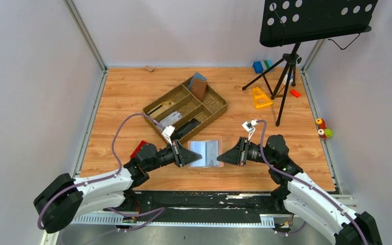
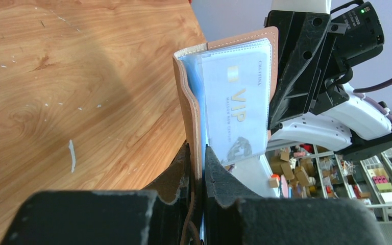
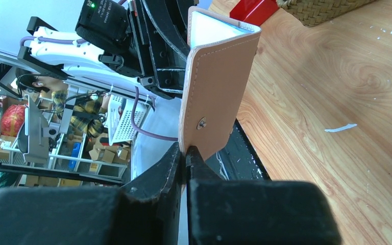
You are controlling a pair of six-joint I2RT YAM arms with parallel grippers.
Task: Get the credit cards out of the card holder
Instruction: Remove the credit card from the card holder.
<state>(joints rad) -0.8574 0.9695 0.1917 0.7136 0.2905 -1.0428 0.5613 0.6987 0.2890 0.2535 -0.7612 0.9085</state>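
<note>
The card holder (image 1: 204, 153) hangs open between my two grippers well above the table, tan outside, blue-grey inside facing up. My left gripper (image 1: 190, 155) is shut on its left flap; in the left wrist view the jaws (image 2: 198, 148) pinch the tan leather edge. A white VIP card (image 2: 237, 107) sits in a clear sleeve of the card holder (image 2: 189, 102). My right gripper (image 1: 225, 157) is shut on the right flap; in the right wrist view (image 3: 185, 149) it grips the tan flap (image 3: 217, 87) just below its snap stud.
A wicker tray (image 1: 209, 120) with a reddish-brown and a blue wallet (image 1: 199, 88) stands behind the card holder. A red block (image 1: 139, 148) lies by the left arm. A music stand (image 1: 286, 66), a yellow triangle (image 1: 260, 97) and small toys are at the back right.
</note>
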